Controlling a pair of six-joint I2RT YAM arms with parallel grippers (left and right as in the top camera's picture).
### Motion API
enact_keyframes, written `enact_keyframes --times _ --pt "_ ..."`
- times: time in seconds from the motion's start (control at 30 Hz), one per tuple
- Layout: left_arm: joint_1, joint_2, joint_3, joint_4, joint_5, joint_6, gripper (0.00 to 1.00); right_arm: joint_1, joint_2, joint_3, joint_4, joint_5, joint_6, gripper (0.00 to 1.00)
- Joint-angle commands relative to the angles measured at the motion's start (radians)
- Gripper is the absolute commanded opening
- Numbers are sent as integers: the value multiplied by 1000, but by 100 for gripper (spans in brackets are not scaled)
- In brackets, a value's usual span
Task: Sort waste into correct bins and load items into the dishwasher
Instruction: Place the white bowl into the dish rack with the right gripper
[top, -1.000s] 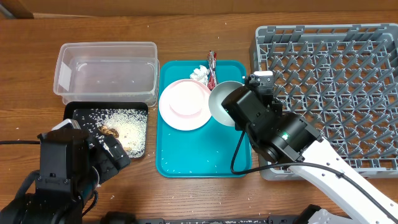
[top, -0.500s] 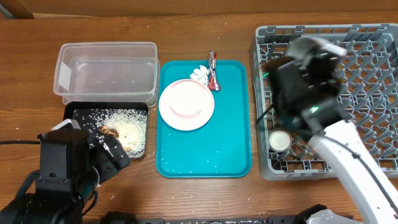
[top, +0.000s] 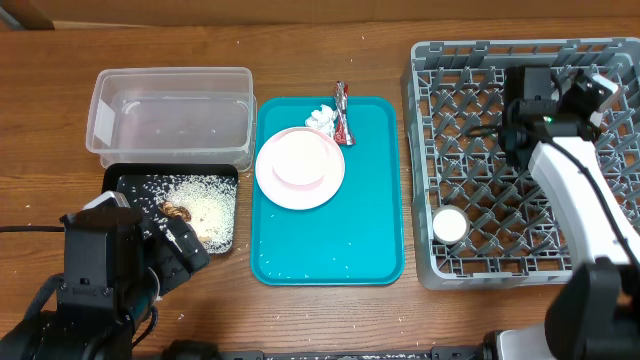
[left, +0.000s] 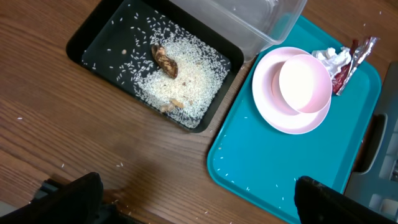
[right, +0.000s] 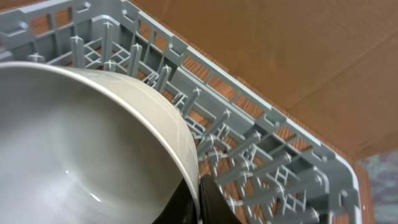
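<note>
Swung over from the teal tray (top: 330, 240), the right gripper (right: 198, 202) now pinches the grey bowl (right: 93, 143) by its rim above the dish rack (top: 415, 150), far right. Loading step, I'd say: next, lower and release. Left gripper (left: 199, 205) hangs spread wide, empty.

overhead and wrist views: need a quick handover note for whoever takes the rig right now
Left gripper: open, empty, above the table near the black bin.
Right gripper: shut on the rim of a white bowl, over the rack; not set down yet.
Done: white cup in the rack's near-left corner; rice in the black bin.
Left: seat the white bowl; load the pink plate and the pink bowl on it, both on the teal tray; bin the wrapper and tissue.
</note>
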Motion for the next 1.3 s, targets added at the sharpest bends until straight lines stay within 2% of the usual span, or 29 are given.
enact_keyframes --times 0.0,0.27,0.73,0.8,0.83,0.9,1.0,1.13,1.27 --pt "6 2 14 1 -12 -6 100 -19 65 0 57 76 -140 4" --pt "6 2 14 1 -12 -6 100 -14 146 0 78 123 -164 4" --pt "6 2 14 1 -12 -6 100 115 146 0 46 115 -189 4" --pt "6 2 14 1 -12 -6 100 130 146 0 27 91 -190 12" --pt "6 2 14 1 -12 -6 100 140 146 0 15 85 -190 30" --pt "6 2 14 1 -12 -6 100 158 146 0 6 77 -189 59" --pt "6 2 14 1 -12 -6 100 185 134 5 6 68 -182 67" --pt "6 2 14 1 -12 -6 100 233 85 26 3 11 -182 67" --pt "6 2 14 1 -12 -6 100 268 -1 43 -1 -134 -182 67"
